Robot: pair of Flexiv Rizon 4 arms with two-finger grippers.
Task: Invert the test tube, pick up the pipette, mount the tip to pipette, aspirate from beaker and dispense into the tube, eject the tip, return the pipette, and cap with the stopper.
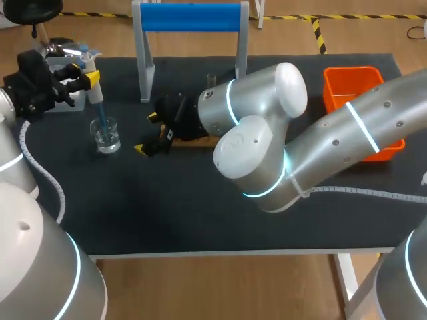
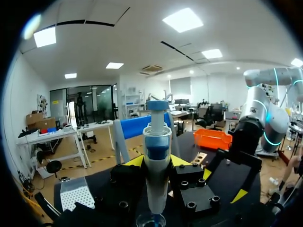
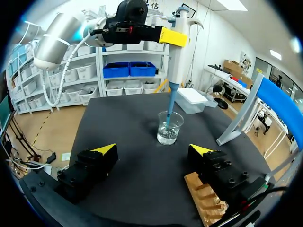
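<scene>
- The step in hand looks like aspiration: the pipette stands upright over the beaker, and its blue tip dips down past the rim into the clear liquid.
- The left end effector pinches the pipette body from two sides, just below the blue collar. In its own wrist view the beaker's rim shows directly under it.
- The right end effector is spread wide and holds nothing. It is low over the counter, with the beaker ahead of it and in line with the gap between its fingers, but apart from them.
- A wooden rack lies just beside and partly under one right finger.
- The beaker sits near the counter's left end, on the left arm's side.
- Next, as I judge it, the liquid must be drawn up. Then the pipette should be lifted straight until the tip clears the rim, so it neither drags nor tips the light beaker, and carried upright to the tube.
- I cannot tell where the tube is. A thin clear thing by the blue stand may be it.
</scene>
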